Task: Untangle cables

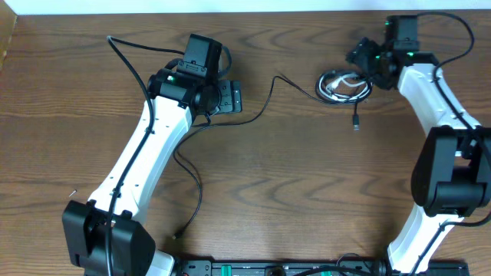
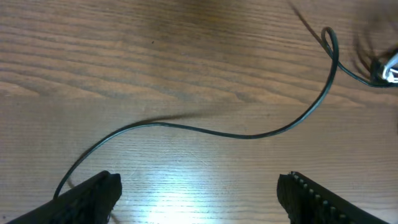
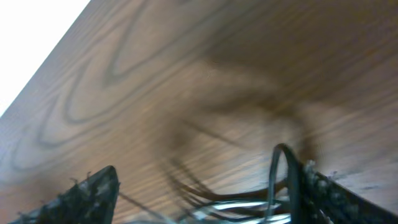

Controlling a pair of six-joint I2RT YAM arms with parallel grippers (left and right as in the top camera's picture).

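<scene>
left gripper (image 2: 199,190): your jaws stand wide apart over the table (image 1: 307,184) and hold nothing; the black cable (image 2: 205,131) curves across just ahead of them.
right gripper (image 3: 208,193): your jaws are spread wide, one on either side of the coil (image 1: 345,86), not clamped on it.
black cable: it runs from the coil toward your left gripper; one plug (image 1: 356,123) lies near the coil.
white cable (image 1: 341,79): it is wound into the coil.
</scene>
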